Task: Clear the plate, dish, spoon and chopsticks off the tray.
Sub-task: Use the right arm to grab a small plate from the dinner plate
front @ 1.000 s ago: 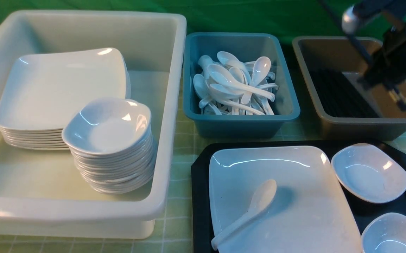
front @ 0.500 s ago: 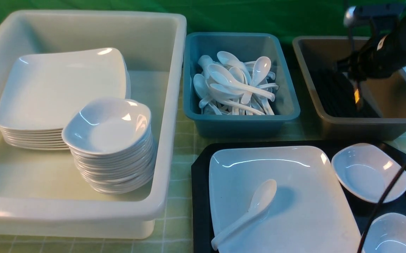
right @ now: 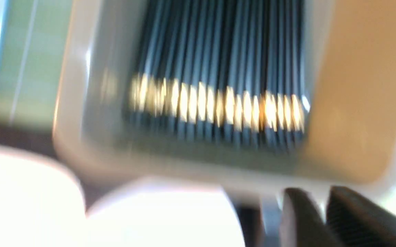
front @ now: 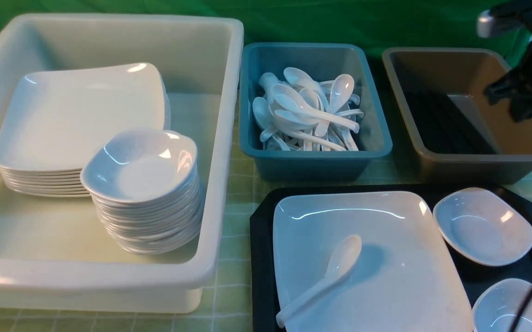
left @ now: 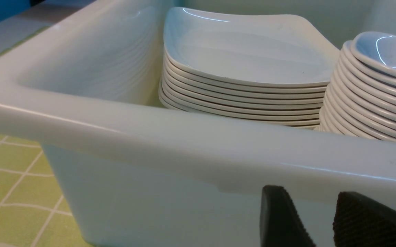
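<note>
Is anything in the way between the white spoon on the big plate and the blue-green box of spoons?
Nothing visible blocks it. The white glossy soup spoon lies uncovered on the large white square plate; the open teal plastic bin sits just beyond, only its near wall to clear.

The plate (front: 409, 276) and spoon (front: 335, 267) are seen with a high gloss, smooth white; ceramic or melamine can't be told. The tray (front: 261, 258) looks matt black. White tub (front: 222, 138), teal bin (front: 316, 166) and brown bin (front: 469, 168): smooth plastic, soft sheen. A green checked cloth (front: 233, 318) is laid over the worktop (front: 243, 203). Pads (left: 366, 219) of the left pincer (left: 309, 191) are matt black, finely ribbed.
</note>
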